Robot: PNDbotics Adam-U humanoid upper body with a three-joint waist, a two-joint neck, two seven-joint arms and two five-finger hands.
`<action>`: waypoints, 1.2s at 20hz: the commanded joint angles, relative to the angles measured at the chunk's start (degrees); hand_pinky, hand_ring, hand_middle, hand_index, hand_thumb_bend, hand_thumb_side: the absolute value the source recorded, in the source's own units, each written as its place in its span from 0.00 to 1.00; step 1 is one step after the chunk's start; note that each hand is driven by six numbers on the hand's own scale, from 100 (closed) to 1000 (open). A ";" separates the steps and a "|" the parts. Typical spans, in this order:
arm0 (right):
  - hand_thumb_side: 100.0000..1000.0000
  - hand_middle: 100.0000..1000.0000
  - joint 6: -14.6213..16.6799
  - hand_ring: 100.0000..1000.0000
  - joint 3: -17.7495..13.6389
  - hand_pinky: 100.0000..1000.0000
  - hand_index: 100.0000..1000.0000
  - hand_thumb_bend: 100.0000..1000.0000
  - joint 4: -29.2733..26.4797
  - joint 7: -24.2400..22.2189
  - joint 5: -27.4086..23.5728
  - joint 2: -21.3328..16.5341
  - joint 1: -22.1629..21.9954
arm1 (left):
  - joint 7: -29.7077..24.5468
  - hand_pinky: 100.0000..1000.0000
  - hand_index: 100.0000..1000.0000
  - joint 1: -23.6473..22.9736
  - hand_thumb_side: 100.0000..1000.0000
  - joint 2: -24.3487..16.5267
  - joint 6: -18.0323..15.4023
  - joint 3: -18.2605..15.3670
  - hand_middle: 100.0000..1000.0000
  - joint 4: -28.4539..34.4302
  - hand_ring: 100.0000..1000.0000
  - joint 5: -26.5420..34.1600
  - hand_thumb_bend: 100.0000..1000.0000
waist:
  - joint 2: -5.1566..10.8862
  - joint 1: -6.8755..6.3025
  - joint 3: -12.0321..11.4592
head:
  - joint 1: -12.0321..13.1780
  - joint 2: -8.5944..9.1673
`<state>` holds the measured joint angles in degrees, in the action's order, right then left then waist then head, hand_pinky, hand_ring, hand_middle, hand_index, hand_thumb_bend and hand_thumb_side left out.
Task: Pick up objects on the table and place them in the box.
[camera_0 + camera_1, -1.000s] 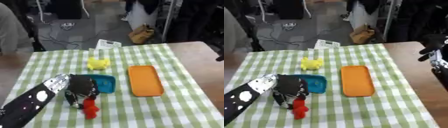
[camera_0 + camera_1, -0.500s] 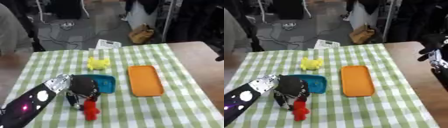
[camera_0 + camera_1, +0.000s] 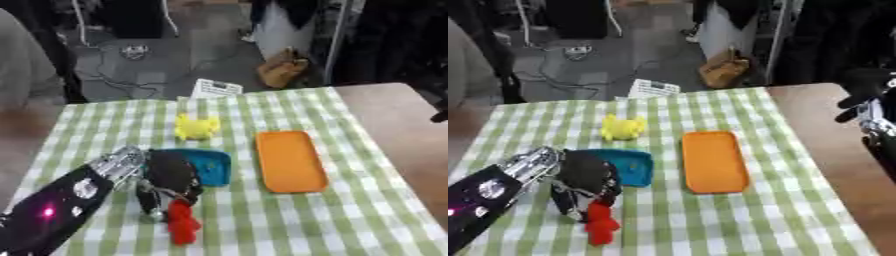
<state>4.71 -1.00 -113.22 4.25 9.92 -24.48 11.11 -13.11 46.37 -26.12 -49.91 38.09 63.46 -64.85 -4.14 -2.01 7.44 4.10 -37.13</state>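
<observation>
Red object (image 3: pixel 182 224) lies just below the left hand (image 3: pixel 169 176), whose curled fingers touch it.

White card (image 3: pixel 215 88) bears print — none of it readable.

The tray (image 3: pixel 291 161) lies right of the dish (image 3: pixel 210 166), the toy (image 3: pixel 197 127) seemingly behind.

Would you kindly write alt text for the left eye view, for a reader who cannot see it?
The robot's left hand reaches over a green checked tablecloth, its fingers down at a red toy beside a blue tray. A yellow toy lies farther back, and an orange tray lies to the right.
</observation>
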 commanded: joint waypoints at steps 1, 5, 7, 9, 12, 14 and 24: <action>0.65 0.70 0.02 0.54 -0.41 0.46 0.72 0.00 -1.37 -0.05 -0.47 -1.06 0.61 | -9.13 0.66 0.54 1.05 0.19 -0.77 -2.06 -3.34 0.43 0.41 0.58 9.35 0.00 | 1.21 -0.29 -0.06 | -0.07 0.84; 0.65 0.70 -0.01 0.54 -0.51 0.46 0.72 0.00 -1.37 0.05 -0.43 -0.99 0.47 | -19.56 0.62 0.53 1.81 0.17 -0.28 -2.06 -9.14 0.39 -2.78 0.56 24.10 0.00 | 1.26 -0.18 -0.30 | -0.31 0.81; 0.65 0.70 -0.01 0.54 -0.54 0.46 0.72 0.00 -1.37 0.07 -0.42 -0.94 0.40 | -24.38 0.62 0.53 2.82 0.17 0.03 -2.06 -11.47 0.39 -3.52 0.56 29.68 0.00 | 1.30 -0.14 -0.37 | -0.39 0.81; 0.65 0.70 -0.03 0.54 -0.57 0.46 0.72 0.00 -1.37 0.11 -0.42 -0.91 0.32 | -28.13 0.62 0.53 3.96 0.17 0.55 -2.06 -13.35 0.39 -3.69 0.56 33.58 0.00 | 1.33 -0.09 -0.41 | -0.42 0.83; 0.65 0.70 -0.03 0.54 -0.56 0.46 0.72 0.00 -1.37 0.10 -0.44 -0.87 0.28 | -31.87 0.63 0.54 5.71 0.17 1.97 -2.06 -14.95 0.43 -3.66 0.57 36.64 0.00 | 1.39 -0.01 -0.37 | -0.42 0.77; 0.65 0.70 -0.02 0.54 -0.52 0.46 0.72 0.00 -1.37 0.05 -0.51 -0.80 0.30 | -33.66 0.64 0.54 7.81 0.17 5.12 -2.06 -15.24 0.45 -3.54 0.57 36.13 0.00 | 1.44 0.09 -0.25 | -0.38 0.75; 0.65 0.70 0.18 0.54 -0.24 0.46 0.72 0.00 -1.37 -0.27 -0.90 -0.32 0.88 | -34.14 0.65 0.55 10.51 0.18 17.86 -2.06 -15.71 0.47 -7.33 0.59 24.40 0.01 | 1.26 0.49 1.05 | -0.12 1.12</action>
<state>4.77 -1.01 -113.22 4.22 9.49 -24.38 11.15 -29.34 55.14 -9.01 -33.68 23.23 56.17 -38.67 -4.14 -1.99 8.50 3.95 -36.68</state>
